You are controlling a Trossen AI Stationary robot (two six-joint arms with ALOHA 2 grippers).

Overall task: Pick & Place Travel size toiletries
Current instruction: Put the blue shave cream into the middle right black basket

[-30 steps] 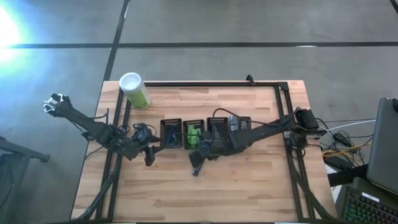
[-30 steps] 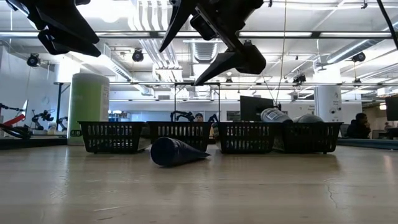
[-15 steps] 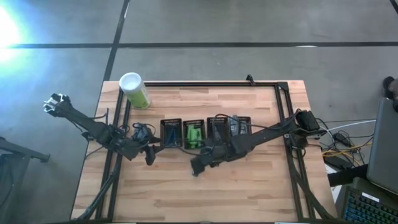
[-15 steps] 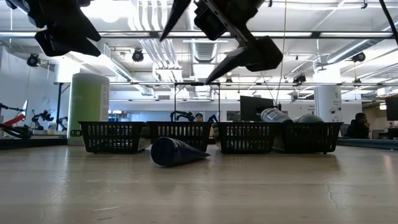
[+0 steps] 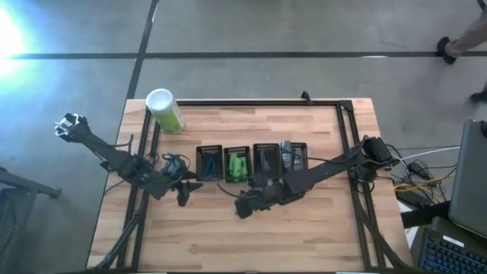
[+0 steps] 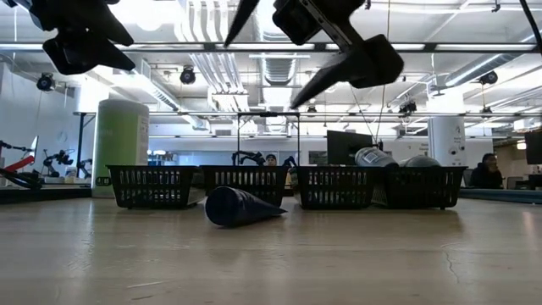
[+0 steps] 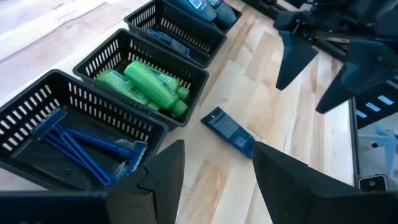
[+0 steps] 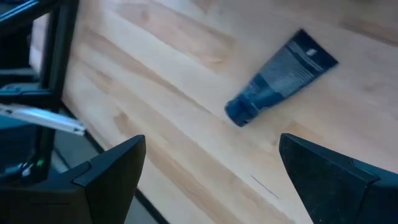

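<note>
A dark blue tube (image 8: 280,78) lies flat on the wood just in front of the green packets' tray (image 7: 143,81); it also shows in the left wrist view (image 7: 229,130) and the low view (image 6: 241,206). My right gripper (image 8: 211,168) hangs open above it, one finger to each side, well clear of the table (image 6: 279,59). In the high view, my right gripper (image 5: 243,205) covers the tube. My left gripper (image 7: 214,180) is open too and hovers near the razor tray (image 5: 208,162), touching nothing (image 5: 183,190).
Four black mesh trays stand in a row: blue razors (image 7: 81,143), green packets (image 5: 237,164), dark packets (image 5: 266,158), grey tubes (image 5: 293,154). A tall green canister with a white cap (image 5: 165,110) stands at the far left corner. Bare wood lies toward the near edge (image 5: 228,243).
My right arm has swung off the row of trays toward the table's near edge. Its gripper has stayed open above the tube. The tube has not moved.
</note>
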